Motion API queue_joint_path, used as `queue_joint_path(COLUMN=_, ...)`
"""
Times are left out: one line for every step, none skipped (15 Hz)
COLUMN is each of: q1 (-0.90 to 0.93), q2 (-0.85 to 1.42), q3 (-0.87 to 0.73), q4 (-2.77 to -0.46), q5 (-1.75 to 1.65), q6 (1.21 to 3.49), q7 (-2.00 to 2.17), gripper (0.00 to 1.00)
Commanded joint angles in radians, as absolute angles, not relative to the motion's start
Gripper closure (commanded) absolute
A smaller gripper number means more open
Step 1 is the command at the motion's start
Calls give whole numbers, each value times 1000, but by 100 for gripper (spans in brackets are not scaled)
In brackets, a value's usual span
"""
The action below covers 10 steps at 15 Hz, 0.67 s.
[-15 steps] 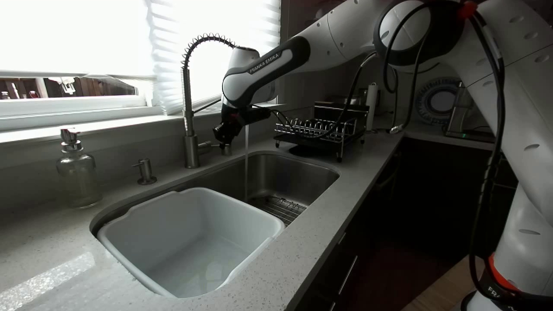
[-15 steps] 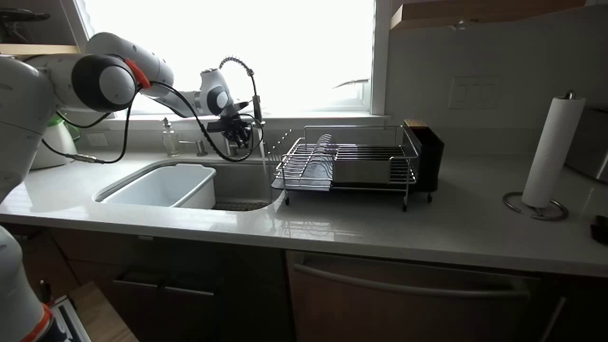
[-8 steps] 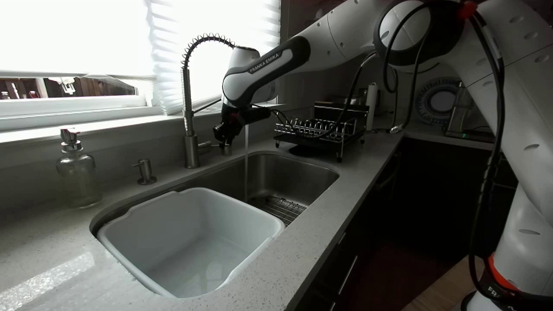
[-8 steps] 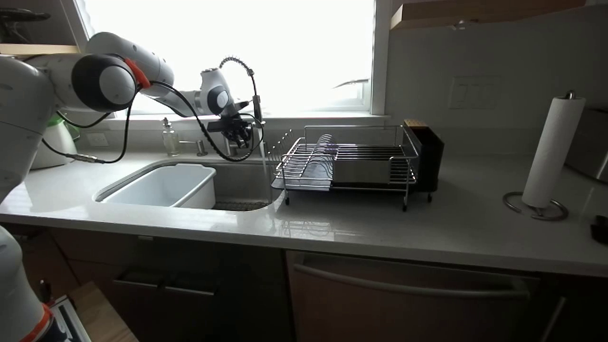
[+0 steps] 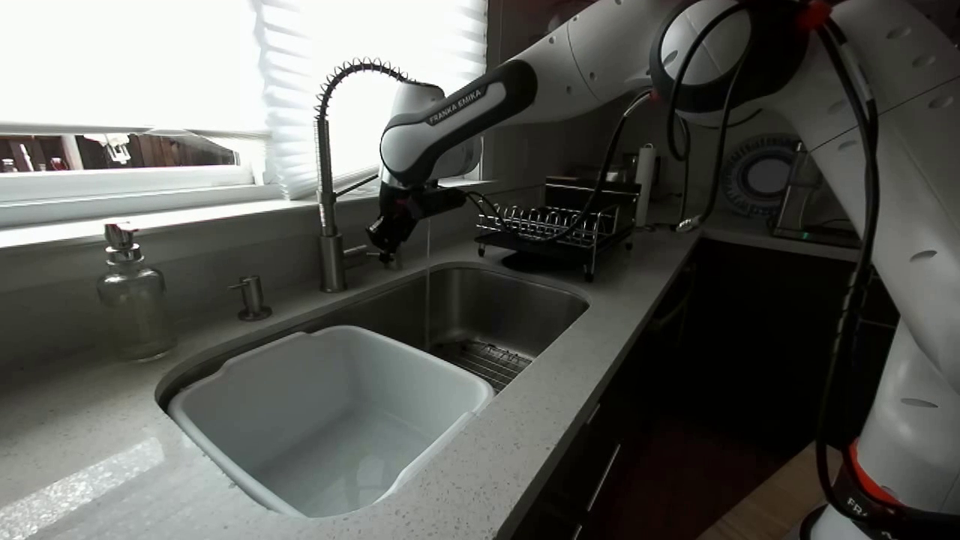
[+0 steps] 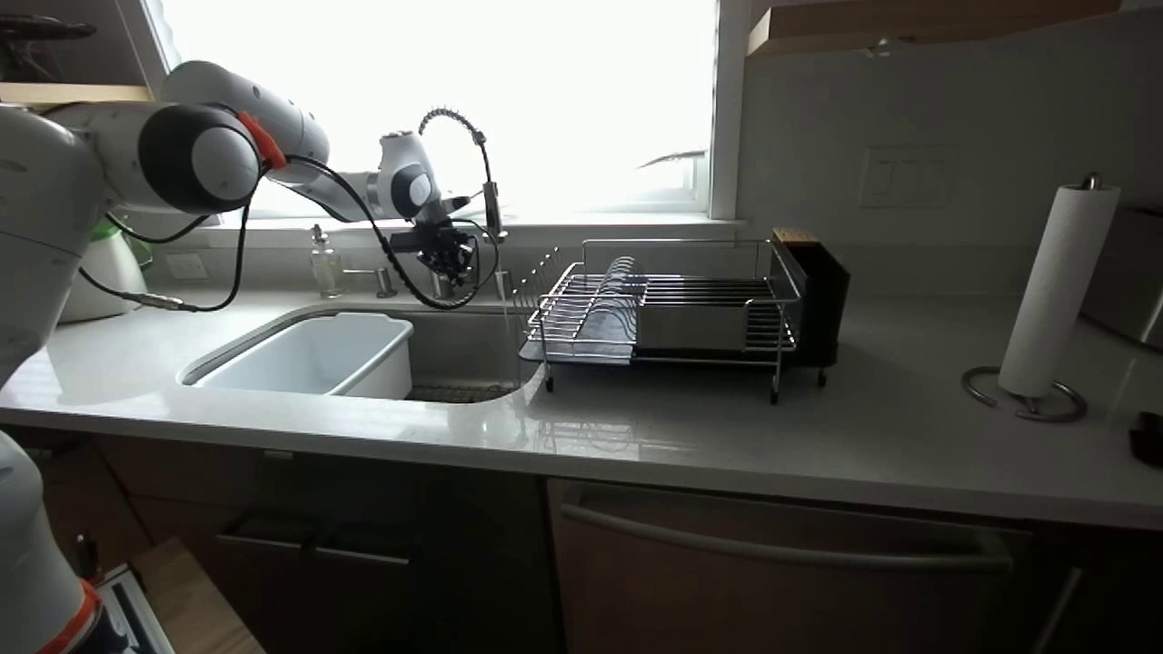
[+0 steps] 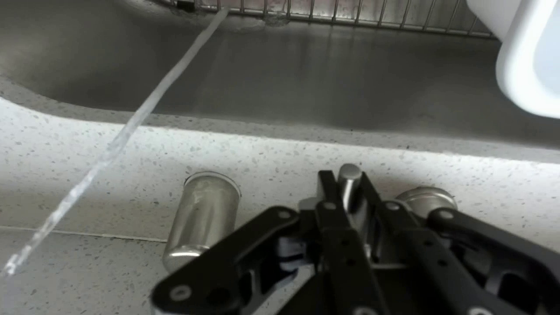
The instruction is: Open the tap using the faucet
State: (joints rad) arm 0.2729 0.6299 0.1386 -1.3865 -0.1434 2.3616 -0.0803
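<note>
The tap is tall and silvery with a coiled, arched neck. Its spray head points down; the arm hides it in an exterior view. Its lower stem is behind the gripper in an exterior view. The faucet is a short metal lever jutting sideways from the stem. My gripper is at the lever's outer end. In the wrist view the gripper has its black fingers close on both sides of the faucet, whose round end pokes out between the tips. A thin water stream falls into the sink.
A short metal stub post stands beside the gripper. A white basin sits in the sink. A dish rack stands beside the sink. A clear bottle and small dispenser stand on the counter behind the basin.
My gripper has shifted slightly left in both exterior views within the last half second. The water stream looks thinner and fainter than before. The basin and rack have not moved.
</note>
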Motion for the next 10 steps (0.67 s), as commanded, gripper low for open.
queue_joint_path(q1=280, q2=626, q3=153, q4=-1381, q5=-129, q6=2322, q7=-89, gripper=96)
queue_joint_path(q1=284, q2=622, q3=152, q4=-1385, q5=-130, q6=2321, q7=-79, gripper=97)
queue_joint_path(q1=287, q2=620, q3=153, q4=-1387, q5=-130, q6=2321, q7=-75, gripper=97)
queue_joint_path(q1=289, q2=619, q3=153, q4=-1388, q5=-130, q6=2323, q7=-70, gripper=97)
queue_joint_path(q1=293, q2=619, q3=146, q4=-1386, q5=-136, q6=2321, q7=-58, gripper=97)
queue_joint_path(q1=296, q2=616, q3=139, q4=-1387, q5=-139, q6=2315, q7=-40, gripper=62)
queue_joint_path(q1=297, q2=609, q3=134, q4=-1389, q5=-138, q6=2304, q7=-23, gripper=61)
queue_joint_path(q1=296, q2=602, q3=138, q4=-1392, q5=-128, q6=2285, q7=-11, gripper=56)
queue_joint_path(q1=303, q2=588, q3=129, q4=-1397, q5=-135, q6=2259, q7=15, gripper=47)
queue_joint_path(q1=305, q2=576, q3=127, q4=-1400, q5=-135, q6=2225, q7=31, gripper=41)
